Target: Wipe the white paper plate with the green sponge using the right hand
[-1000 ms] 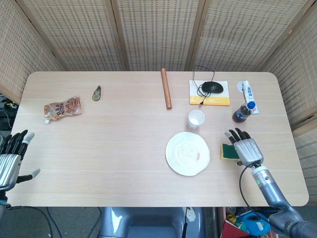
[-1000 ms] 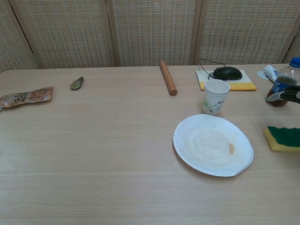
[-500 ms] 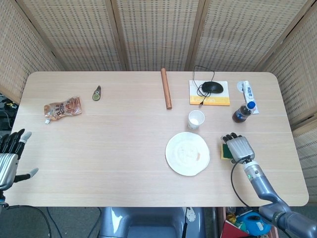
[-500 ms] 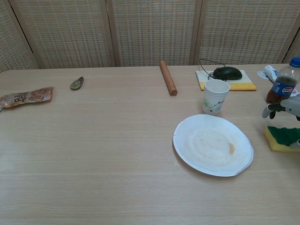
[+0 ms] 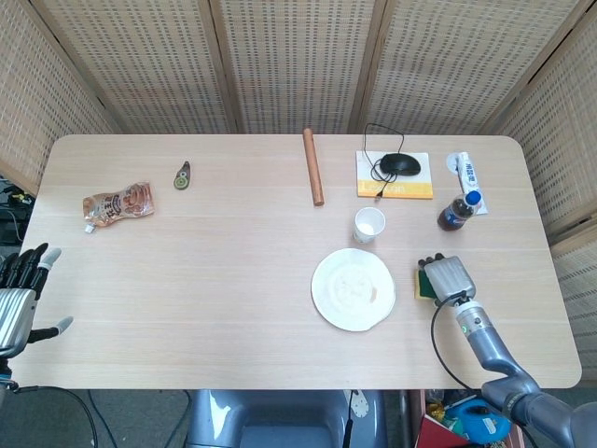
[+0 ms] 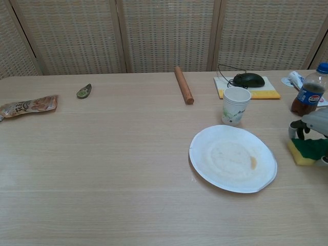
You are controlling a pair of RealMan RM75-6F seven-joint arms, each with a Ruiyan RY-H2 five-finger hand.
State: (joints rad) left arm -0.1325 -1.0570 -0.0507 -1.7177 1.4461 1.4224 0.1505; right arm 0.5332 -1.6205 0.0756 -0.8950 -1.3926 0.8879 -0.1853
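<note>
Lower right of the head view: the right robot hand (image 5: pixel 448 278) sits directly over the green sponge (image 5: pixel 424 283), fingers curled onto it though a firm grip cannot be confirmed, with the white paper plate (image 5: pixel 353 289) just left on the surface (image 5: pixel 215 271).

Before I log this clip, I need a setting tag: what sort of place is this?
Probably an indoor lab or office corner set up for tabletop trials: a light wooden table fenced by woven folding screens, with a computer mouse on a pad among scattered props.
</note>
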